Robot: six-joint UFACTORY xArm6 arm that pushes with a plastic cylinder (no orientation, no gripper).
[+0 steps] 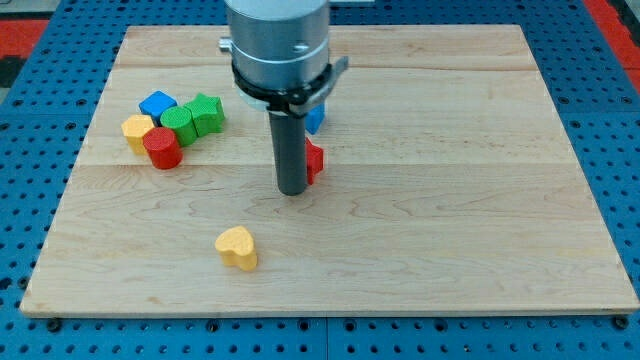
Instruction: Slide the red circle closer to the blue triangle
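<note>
The red circle [162, 147] stands in a cluster of blocks at the board's left. A blue block [315, 117], likely the blue triangle, is mostly hidden behind the arm near the top middle. My tip [292, 190] rests on the board, far to the right of the red circle. It is just left of a second red block [314, 161], which the rod partly hides, and below the blue block.
The cluster also holds a blue block [157, 103], two green blocks [207, 113] [180, 124] and a yellow block [137, 130]. A yellow heart [237, 247] lies alone near the bottom middle. The wooden board [450, 200] sits on a blue pegboard surface.
</note>
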